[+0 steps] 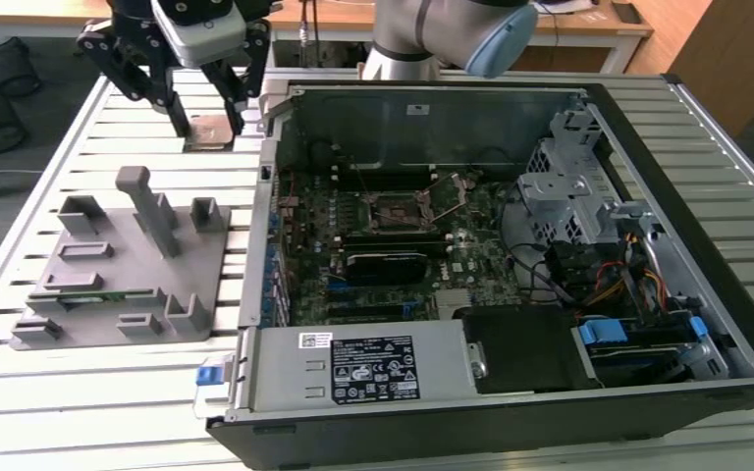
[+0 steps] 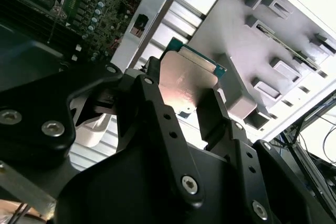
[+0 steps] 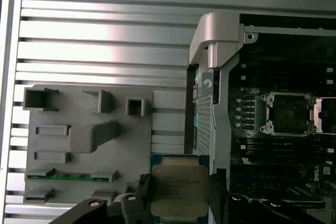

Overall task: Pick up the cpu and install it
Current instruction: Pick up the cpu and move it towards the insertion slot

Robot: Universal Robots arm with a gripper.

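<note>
My fingers point(image 2: 210, 111) clamp the cpu point(image 3: 178, 191) by two opposite edges, metal lid toward the wrist, probably so the contact face goes untouched. The gripper point(image 1: 207, 128) points straight down above the slatted table point(image 1: 115, 392). In the exterior view it hangs at 10 o'clock from the open socket point(image 1: 397, 211), 1 o'clock from the grey fixture point(image 1: 129, 265).

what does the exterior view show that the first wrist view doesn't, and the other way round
Exterior view, not the first wrist view: the arm, the power supply and the drive cage. First wrist view, not the exterior: the metal top of the cpu face-on, with its green rim. Both: the claw shut on the cpu, the grey fixture, the motherboard socket.
</note>
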